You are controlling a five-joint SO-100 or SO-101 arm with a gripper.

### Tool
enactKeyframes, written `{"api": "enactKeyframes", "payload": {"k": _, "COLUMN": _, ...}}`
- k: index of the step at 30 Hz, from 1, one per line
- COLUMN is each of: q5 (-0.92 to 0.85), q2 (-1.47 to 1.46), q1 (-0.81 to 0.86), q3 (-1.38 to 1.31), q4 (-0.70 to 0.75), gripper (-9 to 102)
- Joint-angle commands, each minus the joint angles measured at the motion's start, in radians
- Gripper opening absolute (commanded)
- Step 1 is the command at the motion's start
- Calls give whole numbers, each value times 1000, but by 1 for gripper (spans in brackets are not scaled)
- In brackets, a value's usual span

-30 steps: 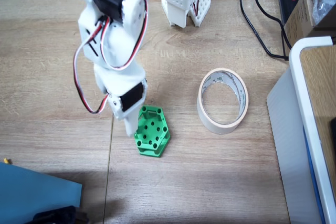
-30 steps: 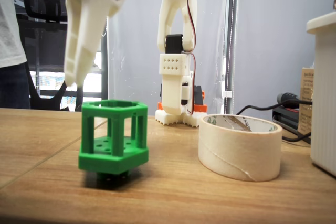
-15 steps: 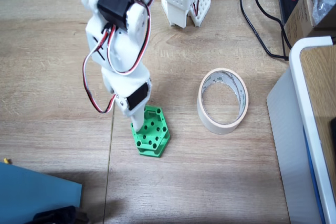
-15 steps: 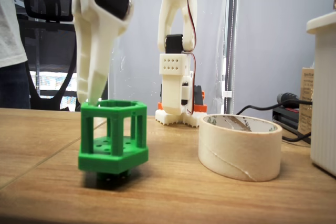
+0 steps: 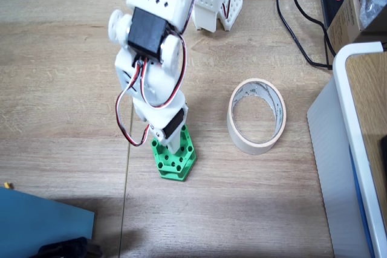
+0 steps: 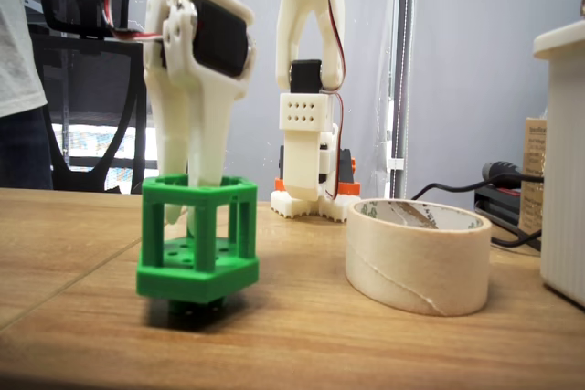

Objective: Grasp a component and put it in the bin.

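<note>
In both fixed views the hand [image 6: 187, 191] stood at the left of the scene, directly over the component [image 6: 197, 239], with at least one white fingertip [image 6: 203, 196] reaching down inside the green cage past its top rim. From above, the hand [image 5: 173, 147] covered the upper part of the component [image 5: 176, 164]. Whether the fingers had closed on a wall could not be determined; they appeared slightly parted, with no lift evident. The component rested upright on the surface [image 5: 242, 209], left of the bin [image 5: 257, 116] and apart from it. The bin [image 6: 418, 255], a tape ring, lay flat with its opening upward.

Assessment: the grasping step was in hand. The next move would call for closing on a rim wall, lifting clear, carrying rightward over the ring and releasing inside it.
</note>
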Motion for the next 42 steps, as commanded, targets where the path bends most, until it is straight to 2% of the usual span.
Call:
{"api": "enactKeyframes", "payload": {"k": 1, "q5": -5, "q2": 15, "q1": 0, "q3": -11, "q4": 0, "gripper": 15}}
{"api": "enactKeyframes", "payload": {"k": 14, "q5": 6, "q2": 31, "q1": -6, "q3": -18, "q4": 0, "gripper": 0}}
{"api": "enactKeyframes", "payload": {"k": 21, "q5": 8, "q2": 44, "q1": -6, "q3": -29, "q4": 0, "gripper": 0}}
{"api": "enactKeyframes", "payload": {"k": 27, "q5": 8, "q2": 204, "q1": -11, "q3": -25, "q4": 0, "gripper": 0}}
{"api": "enactKeyframes", "payload": {"k": 42, "q5": 12, "q2": 434, "q1": -249, "q3": -12, "q4": 0, "gripper": 0}}
